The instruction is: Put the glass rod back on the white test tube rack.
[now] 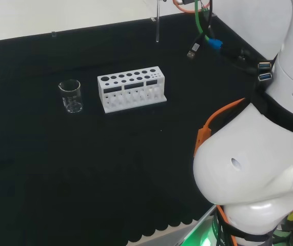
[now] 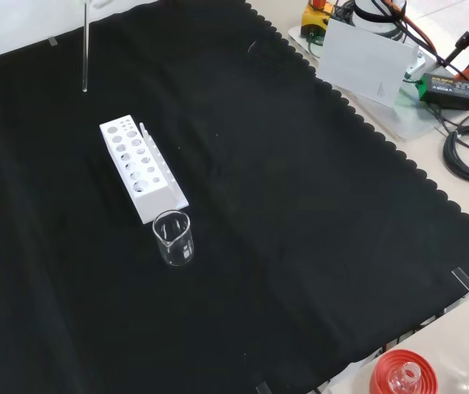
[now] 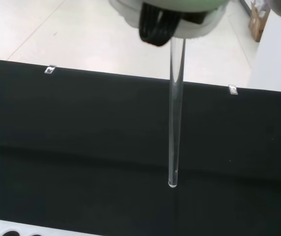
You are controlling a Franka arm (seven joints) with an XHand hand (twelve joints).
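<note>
The glass rod [image 3: 175,123] hangs upright in the centre of the wrist view, its upper end held in the hand [image 3: 170,14], whose black-and-white fingers are closed about it; its free tip is clear of the black cloth [image 2: 300,205]. In the front view the rod appears at the upper left of the frame, above and apart from the white test tube rack [image 2: 140,168], which lies left of centre with an empty glass beaker [image 2: 174,238] just below its near end. In the head view the rod stands at top centre, well beyond the rack, and the beaker sits to the rack's left. Judged risks: the rod must still travel to the rack, and a tip lowered off-centre could strike the plate between holes, tipping the light rack or slipping the smooth glass in the fingers; a low sideways pass could knock the beaker.
</note>
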